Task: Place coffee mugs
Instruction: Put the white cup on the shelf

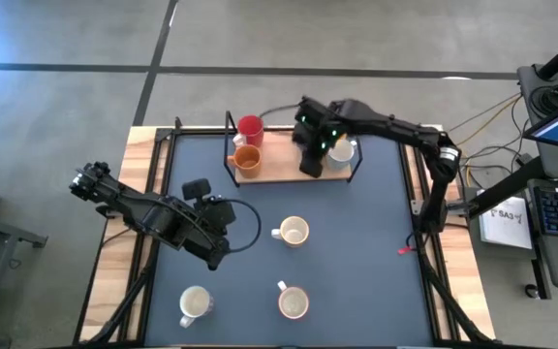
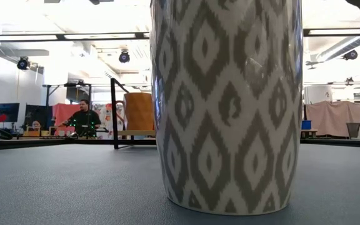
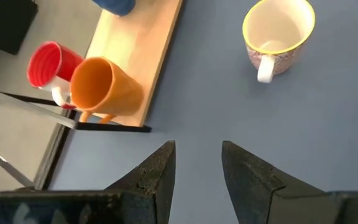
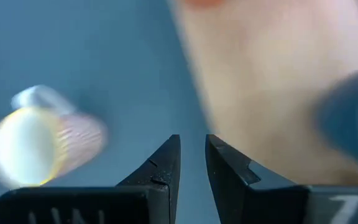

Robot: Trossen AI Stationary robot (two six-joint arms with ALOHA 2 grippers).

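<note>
On the far side of the table [image 1: 376,291] a wooden shelf [image 1: 279,160] in a thin black frame carries a red mug [image 1: 250,128] and an orange mug [image 1: 247,161], side by side at its left end. The right hand [image 1: 310,167] sits over the shelf's right part, just beside a white mug [image 1: 342,153] standing there. In the right wrist view its fingers [image 4: 160,171] are nearly together with only a narrow gap and nothing between them — released, then, and holding no mug. That view is smeared, but a pale mug [image 4: 33,146] shows on the blue mat beside the wooden edge.

Three more mugs stand on the dark mat: a cream mug [image 1: 292,232] near the middle, another light mug [image 1: 293,302] toward the near edge, and a white one [image 1: 195,304] at the near left.

The left hand [image 1: 219,254] hovers over the mat's left half, well apart from the shelf. Its fingers [image 3: 151,180] are parted and grasp nothing; past them the left wrist view shows the orange and red mugs at the shelf's corner (the orange one appears tilted) and the cream mug, yellow-rimmed with a patterned side, apart on the mat.

From the low camera a grey-and-white diamond-patterned mug [image 2: 227,103] fills most of the picture; behind it stands the orange mug on the shelf.
</note>
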